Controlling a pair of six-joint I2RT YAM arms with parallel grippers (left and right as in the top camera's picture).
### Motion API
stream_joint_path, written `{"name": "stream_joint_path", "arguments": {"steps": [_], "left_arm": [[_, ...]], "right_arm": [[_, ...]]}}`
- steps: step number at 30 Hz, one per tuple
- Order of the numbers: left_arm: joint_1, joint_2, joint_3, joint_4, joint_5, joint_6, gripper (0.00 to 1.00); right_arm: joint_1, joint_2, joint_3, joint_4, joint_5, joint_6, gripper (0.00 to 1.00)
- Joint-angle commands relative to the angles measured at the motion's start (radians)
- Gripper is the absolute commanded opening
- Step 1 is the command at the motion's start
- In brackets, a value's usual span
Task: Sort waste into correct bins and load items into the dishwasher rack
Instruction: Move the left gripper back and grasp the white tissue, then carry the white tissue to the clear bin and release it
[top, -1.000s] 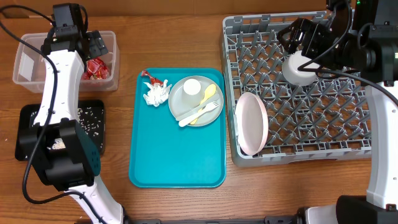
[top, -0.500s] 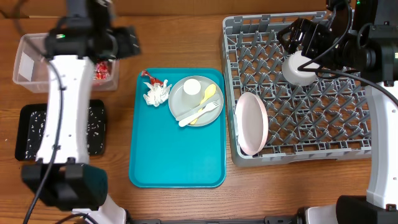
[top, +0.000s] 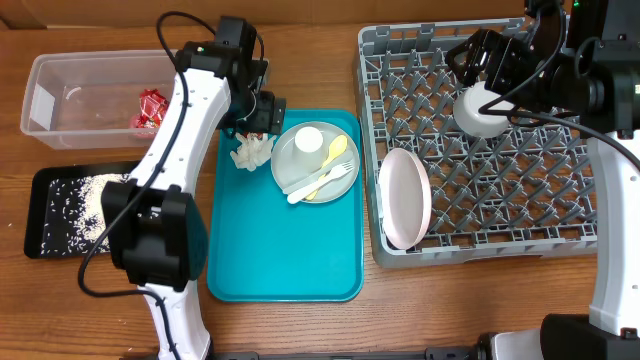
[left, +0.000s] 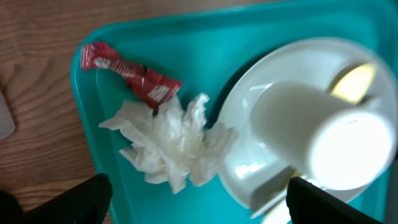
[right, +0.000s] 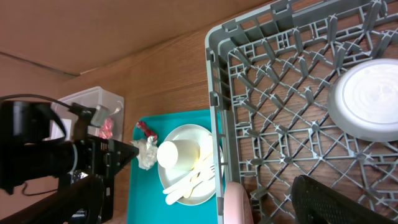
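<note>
Hanging wide open over the far left corner of the teal tray (top: 285, 262) with the left claw (top: 256, 112), nothing pinched between the fingers (left: 62, 199). Looking straight down from there on the crumpled white napkin (left: 171, 143), right under the gap, butting against the rim of the grey plate (left: 239, 155) on one side and the shiny red wrapper (left: 130, 74) on the other.

Looks like the waste-sorting step, with napkin or wrapper next for the grab. Calls for a straight drop, a close on the paper alone, clear of the plate rim, then a carry left to the clear tub (top: 60, 70), home to another red wrapper (top: 150, 108). Just in front of that, rice (top: 85, 200) in the black tray (top: 40, 240).

On the plate, yet to be loaded: small white cup (top: 308, 139), yellow spoon and fork (top: 325, 175).

Over at the rack (top: 520, 220), parked open and empty above the white bowl (top: 482, 110) with the right claw (top: 478, 58); white plate (top: 404, 198) up on edge by the near left corner
</note>
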Motion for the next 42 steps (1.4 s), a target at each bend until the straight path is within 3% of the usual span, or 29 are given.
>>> {"name": "stream_joint_path", "arguments": {"steps": [1, 9, 13, 14, 18, 20, 25, 36, 38, 42], "left_arm": [[0.0, 0.068, -0.003, -0.025, -0.029, 0.106, 0.93], [-0.017, 0.172, -0.003, -0.045, -0.048, 0.131, 0.89], [-0.021, 0.176, -0.003, -0.035, -0.082, 0.131, 0.82], [-0.021, 0.175, -0.003, -0.034, -0.083, 0.13, 0.78], [-0.021, 0.168, 0.0, -0.04, -0.105, 0.116, 0.25], [-0.021, 0.156, 0.015, -0.056, -0.106, 0.107, 0.11], [-0.021, 0.117, 0.109, -0.119, -0.107, 0.084, 0.04], [0.038, 0.006, 0.404, -0.14, -0.109, -0.043, 0.04], [0.07, -0.003, 0.428, -0.109, -0.139, -0.072, 0.09], [0.158, 0.002, 0.428, -0.047, -0.276, -0.165, 0.06]], "right_arm": [[-0.004, -0.012, 0.021, 0.003, 0.0, 0.001, 1.0], [-0.004, -0.012, 0.021, 0.003, 0.0, 0.001, 1.0], [-0.004, -0.012, 0.021, 0.003, 0.0, 0.001, 1.0], [-0.004, -0.012, 0.021, 0.003, 0.0, 0.001, 1.0], [-0.004, -0.012, 0.021, 0.003, 0.0, 0.001, 1.0], [-0.004, -0.012, 0.021, 0.003, 0.0, 0.001, 1.0], [-0.004, -0.012, 0.021, 0.003, 0.0, 0.001, 1.0], [-0.004, -0.012, 0.021, 0.003, 0.0, 0.001, 1.0], [-0.004, -0.012, 0.021, 0.003, 0.0, 0.001, 1.0], [-0.004, -0.012, 0.021, 0.003, 0.0, 0.001, 1.0]]}}
